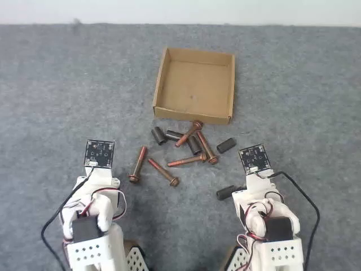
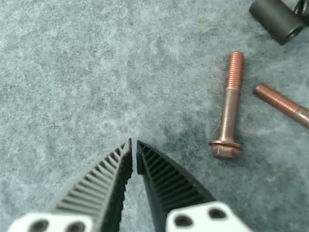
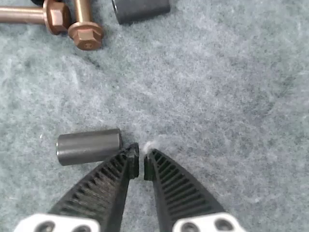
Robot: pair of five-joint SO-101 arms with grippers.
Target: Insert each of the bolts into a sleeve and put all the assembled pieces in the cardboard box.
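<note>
The cardboard box [image 1: 194, 84] sits open at the far middle of the grey carpet. In front of it lie several copper bolts [image 1: 187, 161] and black sleeves [image 1: 158, 135]. My left gripper [image 2: 134, 143] is shut on nothing and points at bare carpet; a bolt [image 2: 229, 108] lies beside it, with a second bolt [image 2: 282, 104] and a sleeve [image 2: 277, 19] farther off. My right gripper [image 3: 141, 152] is shut on nothing, and a lone sleeve [image 3: 88, 146] lies right beside one fingertip. Two bolt heads [image 3: 86, 35] and another sleeve [image 3: 140, 9] lie beyond.
The left arm [image 1: 93, 220] and right arm [image 1: 268, 226] stand at the near edge, either side of the pile. The lone sleeve [image 1: 227, 192] lies just left of the right arm. A white wall borders the carpet at the back.
</note>
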